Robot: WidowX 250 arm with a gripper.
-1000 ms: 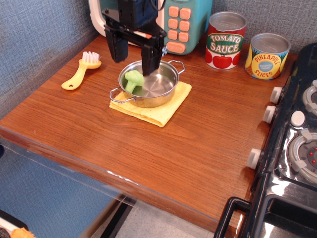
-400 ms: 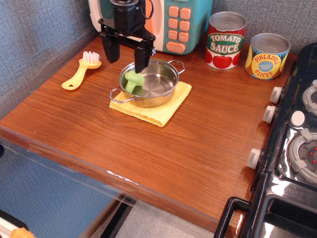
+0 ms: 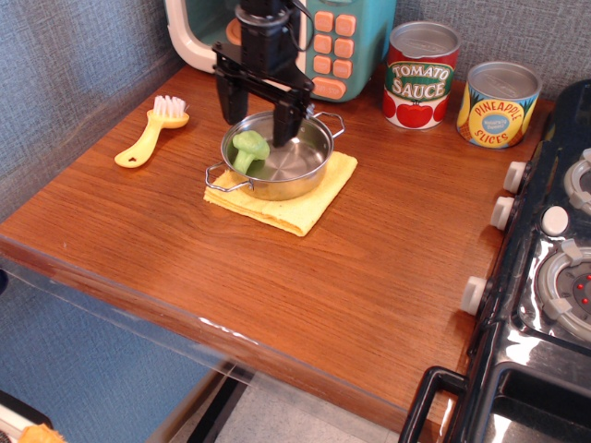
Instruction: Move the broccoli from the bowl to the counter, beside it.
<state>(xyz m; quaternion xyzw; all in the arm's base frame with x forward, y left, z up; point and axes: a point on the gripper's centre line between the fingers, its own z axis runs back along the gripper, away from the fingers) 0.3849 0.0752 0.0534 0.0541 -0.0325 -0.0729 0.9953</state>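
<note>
The light-green toy broccoli (image 3: 248, 150) lies in the left part of the shiny steel bowl (image 3: 305, 164), which sits on a yellow cloth (image 3: 297, 209) on the brown wood counter (image 3: 351, 277). My black gripper (image 3: 259, 118) hangs over the bowl's back rim, just behind and above the broccoli. Its two fingers are spread apart and hold nothing. The left finger is outside the bowl's back-left rim, the right finger reaches into the bowl.
A yellow brush (image 3: 152, 132) lies left of the bowl. A toy microwave (image 3: 332, 41) stands behind it. A tomato sauce can (image 3: 421, 76) and a pineapple can (image 3: 499, 104) stand at the back right. A black stove (image 3: 545, 277) fills the right edge.
My gripper has moved down and back, to over the bowl's back rim. It stays open. The broccoli has not moved.
</note>
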